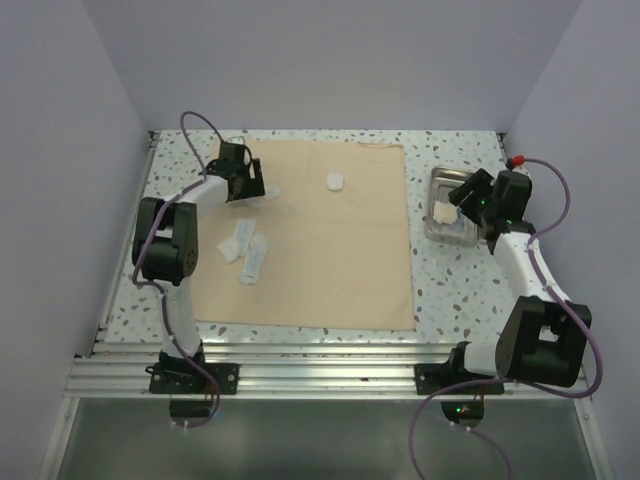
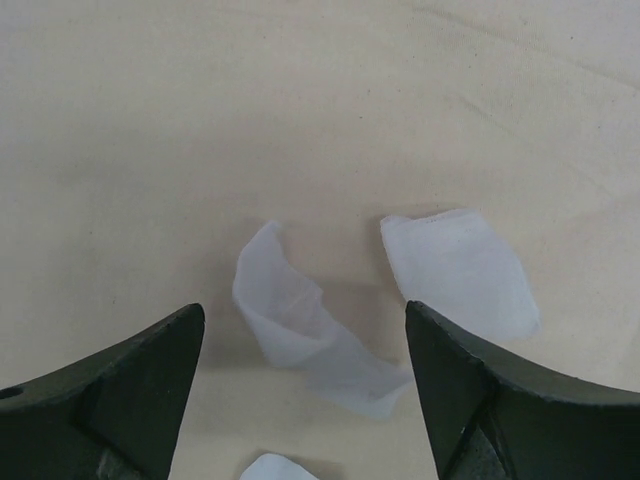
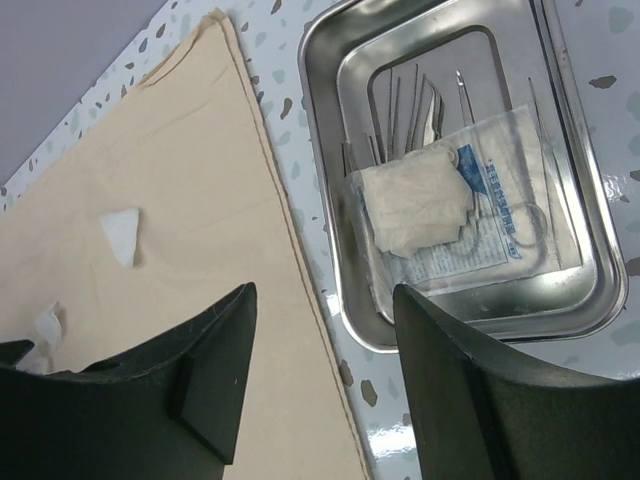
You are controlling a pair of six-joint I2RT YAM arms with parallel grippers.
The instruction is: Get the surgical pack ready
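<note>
From above: cloth (image 1: 330,270) spread flat on the table (image 1: 455,290), edges square to it, likely laid out as the wrap and ready to take the rest. Scattered on it, gauze (image 1: 335,180) toward the far side, more near the left edge. Just right of the cloth and off it, tray (image 1: 440,176), long axis running near to far.

From the left wrist: left pincer (image 2: 305,315) spread wide, empty, low over the cloth, straddling one crumpled gauze piece lying slantwise. Seemingly lined up to close on it.

From the right wrist: right pincer (image 3: 322,295) spread and empty, above the tray. In the tray, instruments (image 3: 400,100) side by side along its long axis, under a packet (image 3: 500,210) and a wad (image 3: 415,205); presumably grouped for moving as one load.
</note>
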